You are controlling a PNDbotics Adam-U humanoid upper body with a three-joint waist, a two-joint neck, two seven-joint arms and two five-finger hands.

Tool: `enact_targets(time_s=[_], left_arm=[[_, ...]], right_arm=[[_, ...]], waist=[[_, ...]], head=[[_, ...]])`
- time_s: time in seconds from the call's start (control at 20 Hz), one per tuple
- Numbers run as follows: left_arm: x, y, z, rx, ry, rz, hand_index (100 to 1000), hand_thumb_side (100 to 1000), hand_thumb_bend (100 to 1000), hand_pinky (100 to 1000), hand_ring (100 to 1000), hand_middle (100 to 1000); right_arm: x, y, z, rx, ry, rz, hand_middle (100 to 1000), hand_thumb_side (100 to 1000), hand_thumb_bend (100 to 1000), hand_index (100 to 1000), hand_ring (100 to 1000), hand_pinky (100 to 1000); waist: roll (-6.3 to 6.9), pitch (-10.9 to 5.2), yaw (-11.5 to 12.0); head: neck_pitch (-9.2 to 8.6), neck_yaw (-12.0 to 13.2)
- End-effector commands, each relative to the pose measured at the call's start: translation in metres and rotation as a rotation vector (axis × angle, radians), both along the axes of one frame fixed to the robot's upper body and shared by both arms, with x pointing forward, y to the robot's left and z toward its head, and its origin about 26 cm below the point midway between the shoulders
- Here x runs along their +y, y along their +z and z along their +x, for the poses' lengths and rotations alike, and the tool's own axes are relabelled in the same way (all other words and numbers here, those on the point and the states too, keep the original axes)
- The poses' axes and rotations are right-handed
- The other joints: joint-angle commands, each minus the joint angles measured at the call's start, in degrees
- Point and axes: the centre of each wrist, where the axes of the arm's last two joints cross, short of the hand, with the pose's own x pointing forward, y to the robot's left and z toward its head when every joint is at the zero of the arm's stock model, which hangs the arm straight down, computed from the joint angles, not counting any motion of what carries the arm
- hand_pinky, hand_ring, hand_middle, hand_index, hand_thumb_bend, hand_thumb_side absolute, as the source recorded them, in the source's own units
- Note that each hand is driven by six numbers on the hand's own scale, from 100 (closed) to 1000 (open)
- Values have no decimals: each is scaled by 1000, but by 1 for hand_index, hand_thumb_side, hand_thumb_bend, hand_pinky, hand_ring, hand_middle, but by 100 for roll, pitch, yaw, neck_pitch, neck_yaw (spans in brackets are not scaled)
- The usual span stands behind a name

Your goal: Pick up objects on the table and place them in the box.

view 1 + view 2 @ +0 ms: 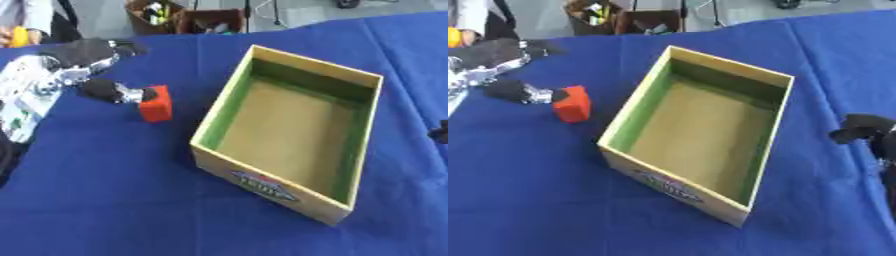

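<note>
A red block (156, 104) stands on the blue tablecloth just left of the box. My left hand (96, 55) reaches in from the upper left and is open. Its thumb tip (131, 94) touches the block's left side, while its fingers stretch out well above and behind the block. The wooden box (262, 172) has green inner walls, a logo on its front and nothing inside. My right hand (866, 129) shows as a dark shape at the right edge, away from the box; its pose is unclear.
Brown cardboard boxes (188, 17) with small items stand on the floor beyond the table's far edge. A person's sleeve and a yellow thing (17, 36) show at the top left corner. Blue cloth (105, 200) covers the table.
</note>
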Motion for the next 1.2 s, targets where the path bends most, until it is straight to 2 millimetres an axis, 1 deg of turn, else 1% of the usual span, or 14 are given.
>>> enact_targets(time_s=[0.05, 0.2, 0.25, 0.35, 0.5, 0.55, 0.6, 0.65, 0.7, 1.05, 1.2], left_arm=[[14, 12, 5, 21, 41, 41, 1000, 898, 703, 744, 877, 946], [20, 11, 11, 71, 77, 76, 1000, 886, 704, 745, 879, 949], [21, 12, 12, 81, 89, 85, 1000, 852, 695, 741, 880, 940], [24, 13, 14, 105, 123, 93, 1000, 847, 694, 723, 867, 925], [24, 17, 15, 133, 144, 100, 1000, 847, 694, 723, 867, 925], [24, 19, 15, 140, 146, 101, 1000, 847, 694, 723, 867, 925], [23, 21, 14, 145, 144, 98, 1000, 816, 698, 662, 817, 867], [22, 23, 14, 147, 137, 89, 1000, 816, 698, 662, 817, 867], [21, 25, 13, 147, 130, 77, 1000, 802, 697, 643, 802, 851], [20, 36, 9, 136, 103, 22, 1000, 786, 684, 623, 793, 841], [19, 37, 10, 164, 90, 21, 1000, 778, 678, 617, 787, 848]], right_arm=[[2, 8, -1, -30, 7, -17, 535, 938, 100, 779, 677, 902], [3, 8, -1, -31, 10, -19, 534, 939, 100, 779, 677, 902], [4, 8, -1, -31, 11, -20, 534, 943, 100, 779, 677, 904], [5, 8, -1, -30, 12, -21, 533, 943, 100, 778, 677, 904], [6, 8, 0, -29, 12, -23, 533, 943, 100, 778, 677, 904], [6, 8, 0, -29, 12, -23, 533, 943, 100, 778, 677, 904], [6, 8, 0, -28, 12, -23, 532, 947, 100, 778, 677, 906], [6, 8, 0, -26, 13, -24, 532, 947, 100, 778, 677, 906], [7, 8, 0, -25, 13, -24, 531, 949, 100, 778, 677, 907], [9, 8, 0, -14, 16, -32, 530, 953, 100, 778, 678, 908], [8, 7, 0, -8, 13, -35, 530, 954, 100, 778, 678, 909]], waist=[[-3, -94, -16], [0, -68, -39], [4, -55, -48], [13, -24, -82], [15, -11, -95], [15, -11, -95], [15, -2, -95], [16, 10, -93], [17, 17, -93], [38, 30, -94], [47, 19, -77]], head=[[-96, 17], [-117, 25], [-127, 31], [-150, 53], [-159, 59], [-160, 59], [-156, 62], [-153, 66], [-154, 69], [-175, 87], [-149, 71]])
